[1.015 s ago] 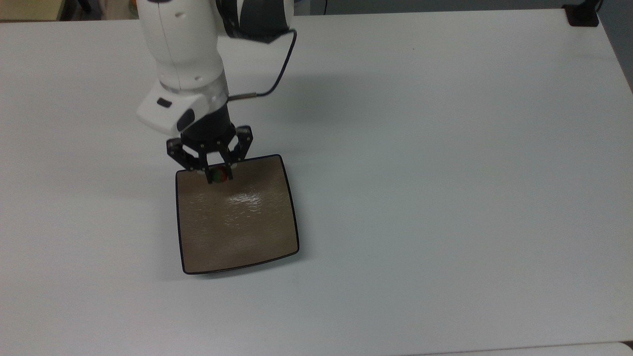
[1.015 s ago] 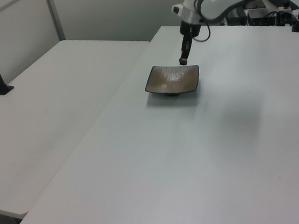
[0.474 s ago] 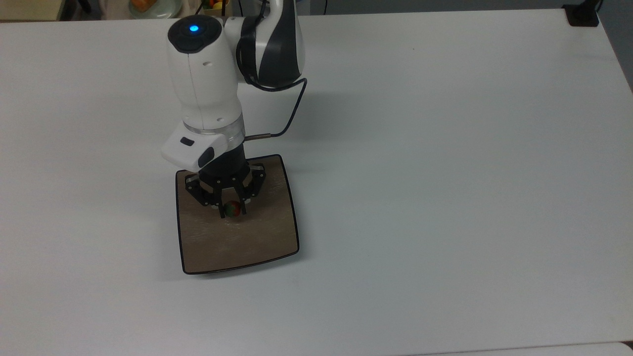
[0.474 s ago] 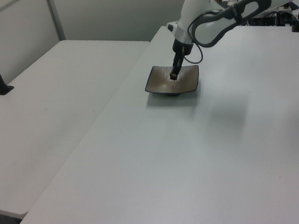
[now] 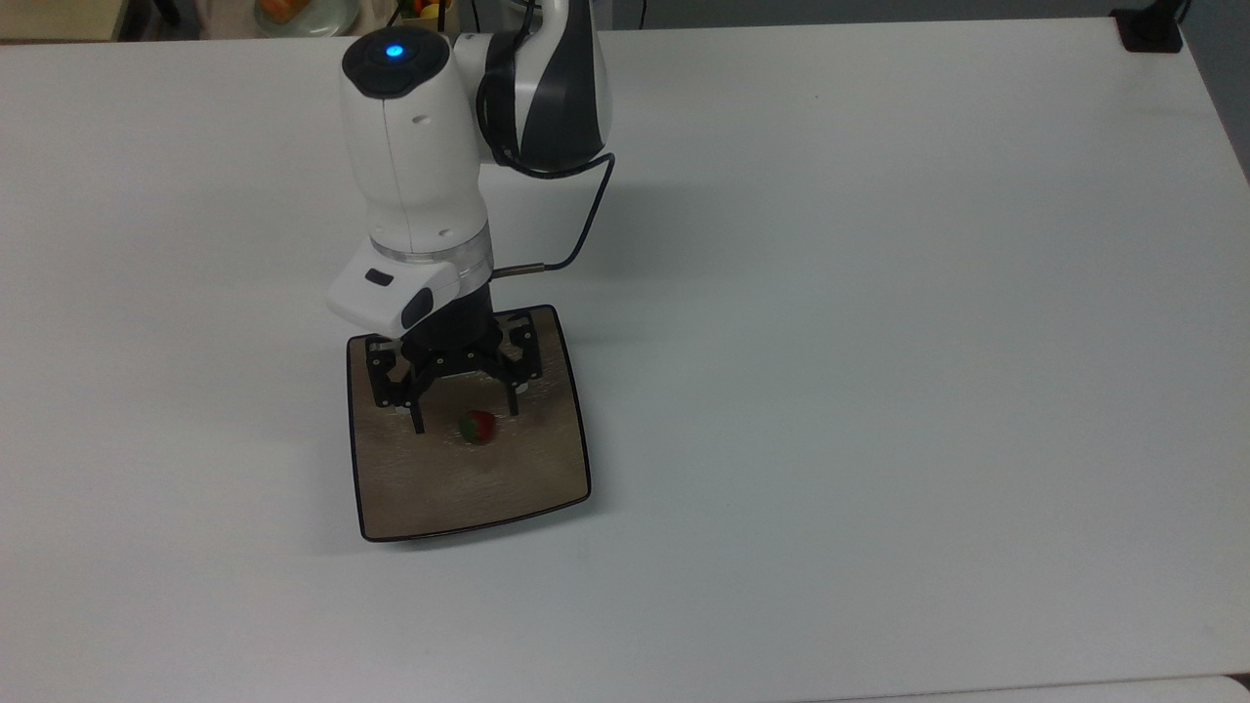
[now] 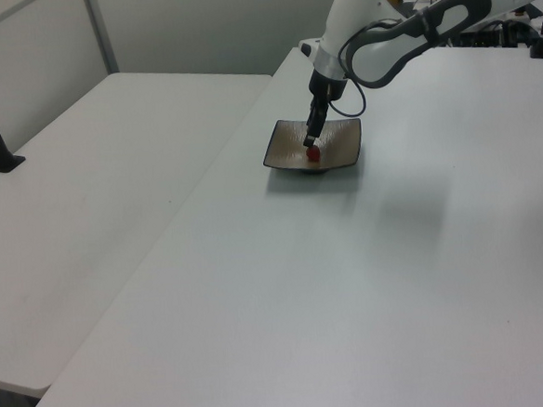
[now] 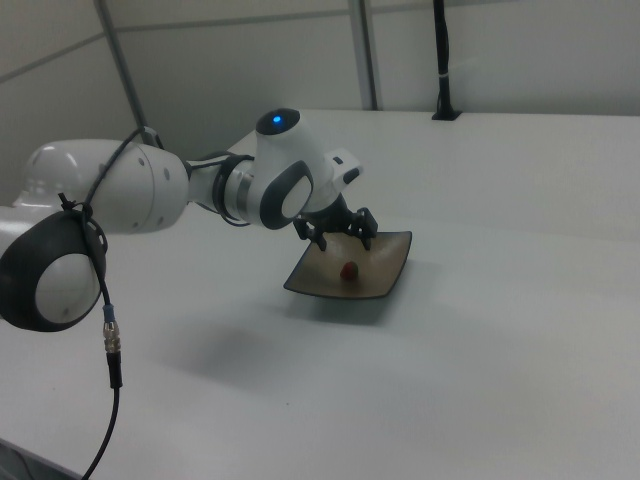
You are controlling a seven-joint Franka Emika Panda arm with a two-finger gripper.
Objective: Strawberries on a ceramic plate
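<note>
The gripper [image 5: 465,420] hung low over the ceramic plate [image 5: 527,478] with its two fingers spread wide and nothing held between them. In the top view the strawberry [image 5: 478,426] lay on the plate's brown surface in the gap between the fingertips, nearer the finger on the top view's right, and whether that finger touched it could not be told. In the right view the berry [image 7: 348,270] sat alone near the middle of the plate [image 7: 385,278], with the open gripper [image 7: 344,240] just above it. The left view showed the red berry [image 6: 313,153] on the plate [image 6: 282,151] just below the gripper [image 6: 312,142]. The plate itself rested on the white table [image 5: 879,391] and held only that one berry.
</note>
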